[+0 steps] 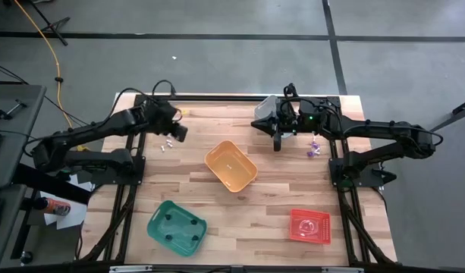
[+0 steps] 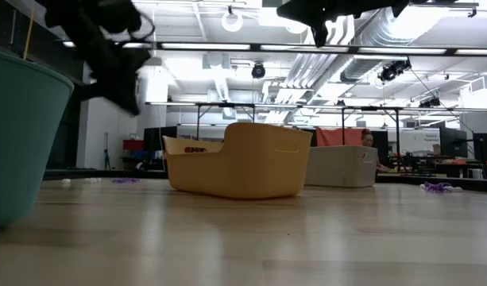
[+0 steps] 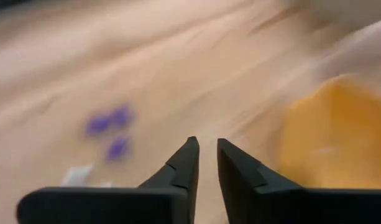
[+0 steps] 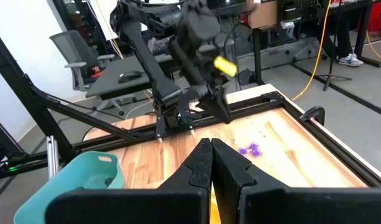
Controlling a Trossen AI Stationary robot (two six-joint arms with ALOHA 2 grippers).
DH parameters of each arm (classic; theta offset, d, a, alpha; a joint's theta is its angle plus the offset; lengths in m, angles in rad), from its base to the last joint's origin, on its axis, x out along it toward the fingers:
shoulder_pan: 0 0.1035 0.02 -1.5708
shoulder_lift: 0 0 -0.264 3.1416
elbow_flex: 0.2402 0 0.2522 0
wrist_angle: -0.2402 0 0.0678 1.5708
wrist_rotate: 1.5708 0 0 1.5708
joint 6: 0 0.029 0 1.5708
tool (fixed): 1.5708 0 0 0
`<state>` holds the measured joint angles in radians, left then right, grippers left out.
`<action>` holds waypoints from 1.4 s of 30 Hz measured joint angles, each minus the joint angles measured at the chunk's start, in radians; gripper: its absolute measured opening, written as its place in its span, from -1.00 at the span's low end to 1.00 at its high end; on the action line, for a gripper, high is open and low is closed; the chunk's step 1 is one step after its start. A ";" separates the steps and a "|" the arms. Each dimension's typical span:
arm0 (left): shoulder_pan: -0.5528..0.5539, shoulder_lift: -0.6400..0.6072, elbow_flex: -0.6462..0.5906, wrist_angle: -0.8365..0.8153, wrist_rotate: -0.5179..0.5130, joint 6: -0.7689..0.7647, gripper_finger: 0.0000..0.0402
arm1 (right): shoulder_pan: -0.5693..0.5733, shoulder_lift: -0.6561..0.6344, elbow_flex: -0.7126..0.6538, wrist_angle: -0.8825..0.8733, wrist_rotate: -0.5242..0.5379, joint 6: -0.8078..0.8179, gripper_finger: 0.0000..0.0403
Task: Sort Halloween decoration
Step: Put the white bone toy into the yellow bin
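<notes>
Nearest me, the green bin (image 1: 177, 226) and red bin (image 1: 309, 226) sit on the worktop (image 1: 247, 212), the orange bin (image 1: 230, 165) mid-table. Beyond it, my left gripper (image 1: 179, 133) hangs above whitish trinkets (image 1: 167, 144), jaws slightly parted, empty. My right gripper (image 1: 278, 143) hovers with jaws closed, empty, near purple trinkets (image 1: 314, 148) and the grey bin (image 1: 265, 109).

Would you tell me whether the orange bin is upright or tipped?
Upright: the orange bin shows its open top from above and sits flat on the table.
</notes>
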<state>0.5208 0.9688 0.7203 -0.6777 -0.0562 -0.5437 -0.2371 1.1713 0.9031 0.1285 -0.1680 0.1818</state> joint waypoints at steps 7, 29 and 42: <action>0.006 0.000 -0.114 -0.125 -0.032 -0.333 -0.48 | 0.000 0.000 0.000 -0.017 0.016 -0.007 -0.99; -0.039 0.000 -0.331 -0.071 -0.166 -0.772 -0.24 | 0.000 0.000 -0.001 -0.070 0.017 -0.007 -0.99; -0.039 0.153 -0.327 0.017 -0.197 -0.772 -0.34 | -0.001 0.000 -0.001 -0.081 0.031 -0.030 -0.99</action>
<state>0.4816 1.1215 0.3928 -0.6611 -0.2537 -1.3155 -0.2379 1.1713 0.9020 0.0479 -0.1369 0.1516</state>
